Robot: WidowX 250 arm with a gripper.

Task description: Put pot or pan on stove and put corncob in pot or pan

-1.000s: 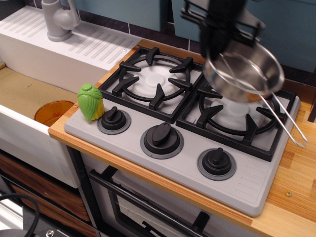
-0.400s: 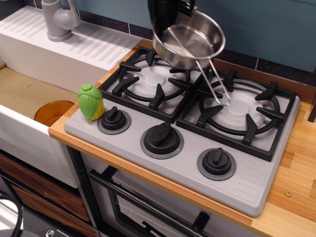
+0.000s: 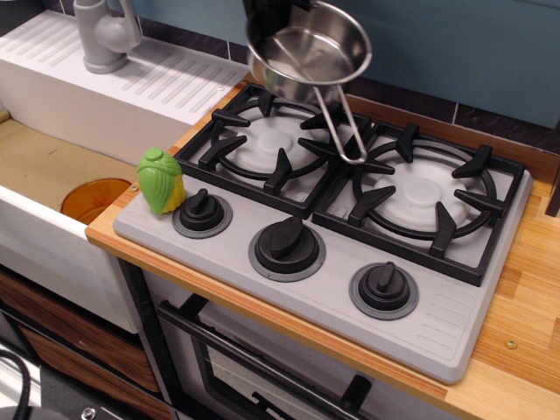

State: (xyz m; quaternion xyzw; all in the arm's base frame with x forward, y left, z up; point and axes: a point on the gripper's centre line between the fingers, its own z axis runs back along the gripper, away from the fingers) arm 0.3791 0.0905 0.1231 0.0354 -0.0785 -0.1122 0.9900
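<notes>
A shiny round steel pan (image 3: 308, 51) hangs tilted in the air above the far edge of the left burner (image 3: 267, 140), its thin wire handle drooping toward the stove's (image 3: 437, 315) middle. The dark gripper (image 3: 267, 17) seems clamped on its far rim, though the jaws are hidden. Judged step: placing the pan; next, lower it level onto the black grate. The green-husked plastic corncob (image 3: 160, 180) waits at the stove's near left corner.

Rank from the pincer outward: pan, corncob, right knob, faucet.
Pincer, top of frame, mostly hidden.
1. pan: held at it, above the left burner.
2. faucet: far left, at the sink.
3. corncob: stove's front-left corner.
4. right knob: front right.
</notes>
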